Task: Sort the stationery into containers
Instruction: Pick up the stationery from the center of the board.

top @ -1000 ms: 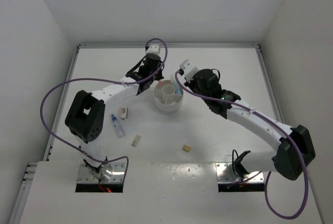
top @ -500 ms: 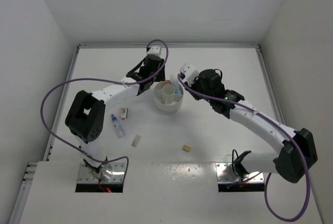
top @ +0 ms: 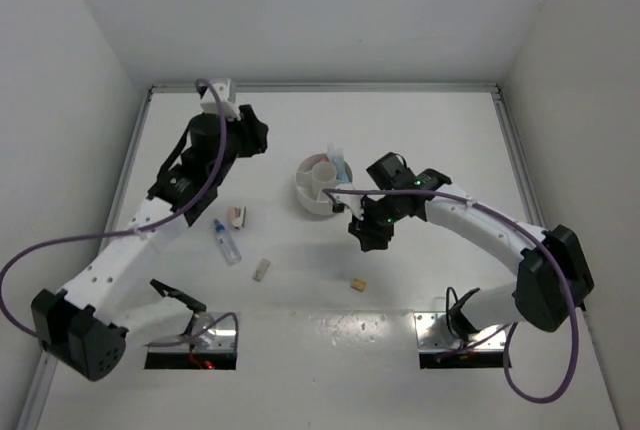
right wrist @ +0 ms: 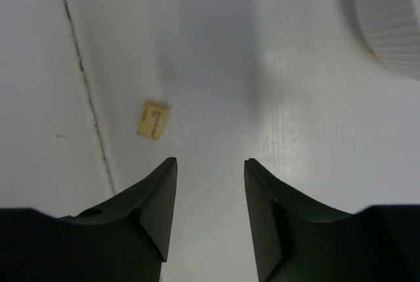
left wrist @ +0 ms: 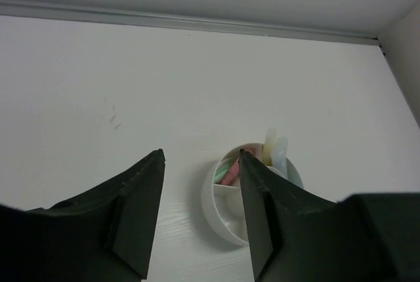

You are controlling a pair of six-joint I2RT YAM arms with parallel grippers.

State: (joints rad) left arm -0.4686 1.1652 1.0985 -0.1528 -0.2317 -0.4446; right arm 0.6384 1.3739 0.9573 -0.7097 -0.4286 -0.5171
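Left jaws parted, empty, white bowl (left wrist: 226, 221) beyond, right jaws parted, empty, near tan eraser (right wrist: 152, 120) (print unreadable)

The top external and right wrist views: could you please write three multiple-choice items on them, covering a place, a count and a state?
1. Where is the tube? A in the bowl; B on the table, left of the bowl; C by the far wall.
2. How many items lie outside the bowl? A two; B four; C six.
3. The right gripper is: A open, empty; B shut on the tube; C shut on the bowl's rim.
Key: 1 B, it lies left of the bowl; 2 B, tube plus three blocks; 3 A, jaws parted, nothing between.
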